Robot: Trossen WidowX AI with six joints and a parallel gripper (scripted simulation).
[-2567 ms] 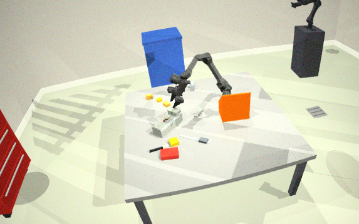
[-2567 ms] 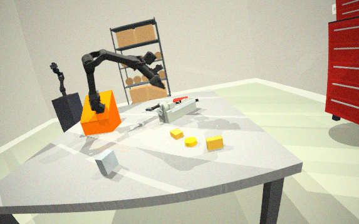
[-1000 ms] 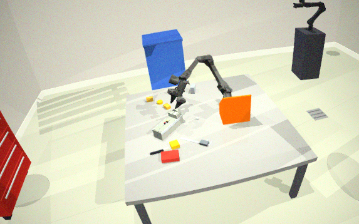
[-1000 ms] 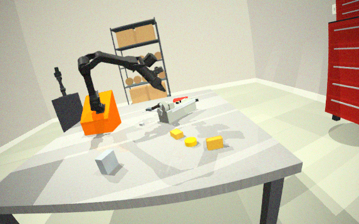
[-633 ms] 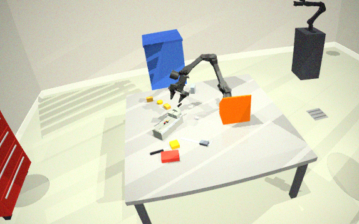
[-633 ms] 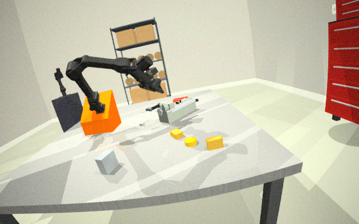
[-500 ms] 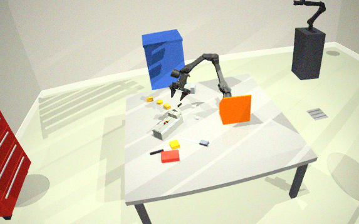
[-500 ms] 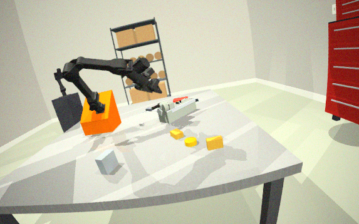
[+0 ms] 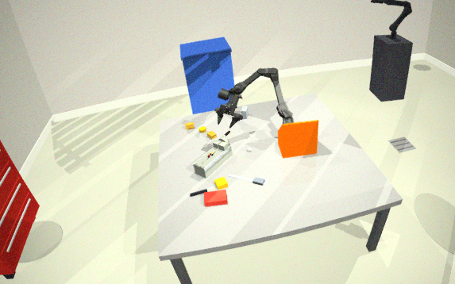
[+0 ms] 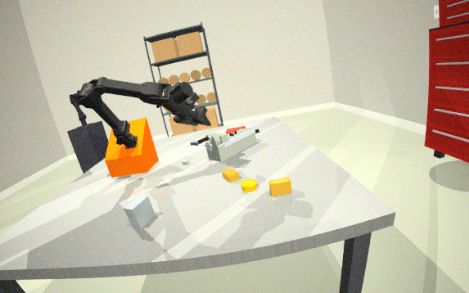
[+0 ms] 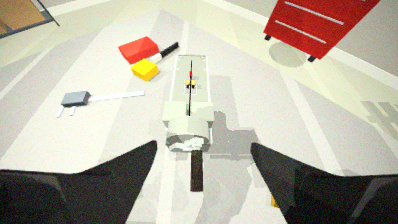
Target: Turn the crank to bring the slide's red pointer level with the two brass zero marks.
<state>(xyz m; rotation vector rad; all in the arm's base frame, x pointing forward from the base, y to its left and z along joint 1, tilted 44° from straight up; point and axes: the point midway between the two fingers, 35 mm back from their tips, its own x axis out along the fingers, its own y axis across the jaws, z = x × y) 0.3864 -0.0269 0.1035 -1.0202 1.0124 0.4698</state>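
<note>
The grey slide machine [image 9: 209,162] [image 10: 236,144] [image 11: 189,107] lies on the white table [image 9: 312,198]. On its top, in the wrist view, a small red pointer [image 11: 191,73] sits on a dark centre line, a little beyond the two brass marks [image 11: 190,83]. The dark crank handle [image 11: 196,170] [image 9: 227,132] [image 10: 200,141] sticks out of the round drum at the near end. My gripper [image 9: 226,122] [image 10: 205,120] [image 11: 204,145] is open and empty. It hangs above the crank end, with one finger to each side of the handle and not touching it.
An orange box [image 9: 298,139] [image 10: 131,151] stands by the arm's base. Three yellow blocks [image 9: 202,128] [image 10: 249,185] lie beside the machine. A red block [image 9: 215,197] [image 11: 138,49], a yellow cube [image 9: 221,182] [image 11: 145,69] and a marker [image 9: 198,193] lie near its far end, and a grey tool [image 9: 258,181] [image 11: 76,98] lies off to its side.
</note>
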